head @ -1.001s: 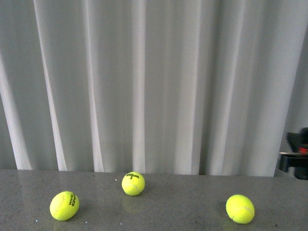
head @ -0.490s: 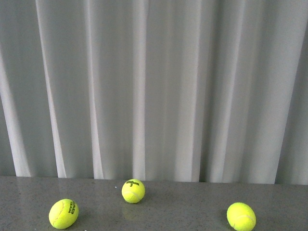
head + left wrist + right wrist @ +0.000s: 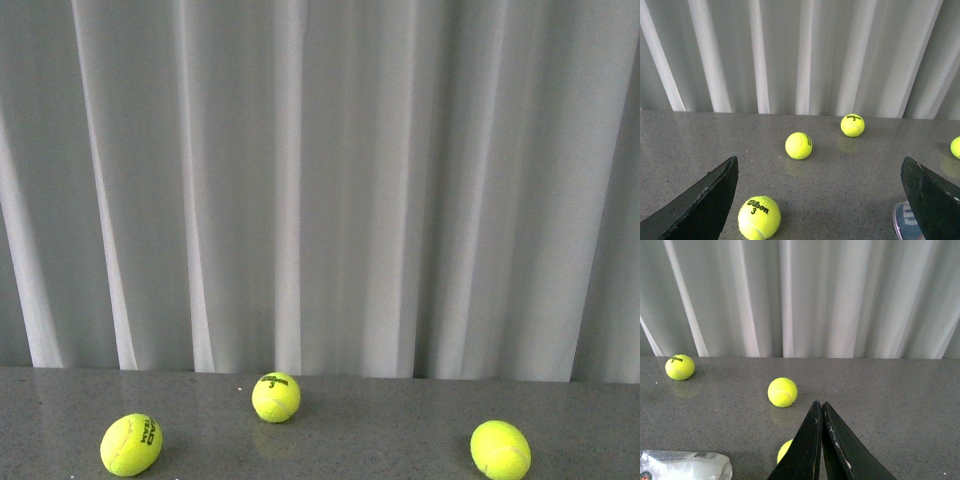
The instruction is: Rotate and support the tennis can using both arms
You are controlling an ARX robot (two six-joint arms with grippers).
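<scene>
The tennis can shows only in part. In the left wrist view its round clear end with a blue Wilson logo lies at the picture's edge, right beside one finger of my left gripper. That gripper is open wide and empty above the grey table. In the right wrist view a clear tube end with a white label lies to one side of my right gripper, apart from it. The right gripper is shut on nothing. Neither arm shows in the front view, and the can is out of view there.
Three yellow tennis balls lie on the grey table in the front view: left, middle and right. A Wilson 3 ball lies near the left gripper. A ball sits half hidden behind the right fingers. White curtains hang behind.
The black part at the front view's right edge has left the picture. The table and balls sit slightly lower in that view than a second ago.
</scene>
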